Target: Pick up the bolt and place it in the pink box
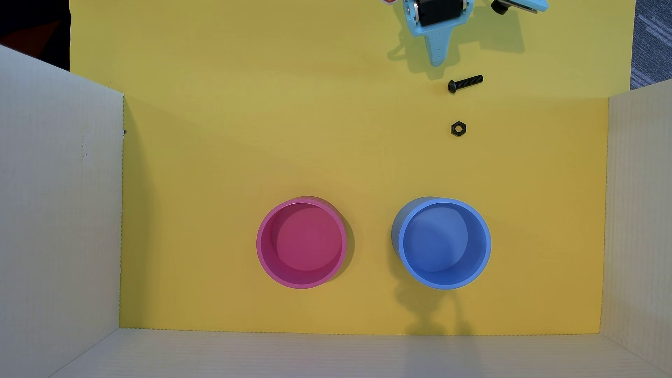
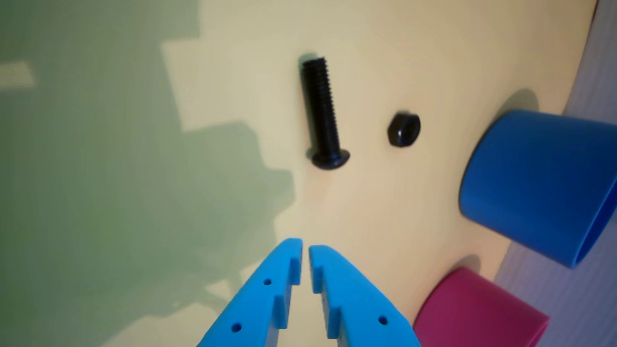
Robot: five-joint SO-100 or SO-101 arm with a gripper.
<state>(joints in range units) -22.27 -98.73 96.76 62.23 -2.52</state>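
The yellow sheet (image 1: 254, 145) is lying across the floor of a white corrugated enclosure (image 1: 58, 218) and carrying everything else. Taking the pink box (image 1: 262, 250) as the landmark in the overhead view: it is standing upright and empty, with the blue container (image 1: 487, 243) sitting beside it to the right, a clear gap between them. The gripper (image 2: 305, 248) is hanging well above and to the right of the pink box, near the sheet's top edge, its jaws nearly shut with only a thin slit between the tips, holding nothing. The bolt (image 1: 465, 83) is lying flat on the sheet, also well up and right of the pink box, just past the gripper's tip. The nut (image 1: 458, 128) is resting between the bolt and the blue container, apart from both.

The approach step seems to be in hand; nothing is being grasped yet. The next move is probably calling for the jaws to spread, straddle the bolt's shaft crosswise, and keep clear of the nut.
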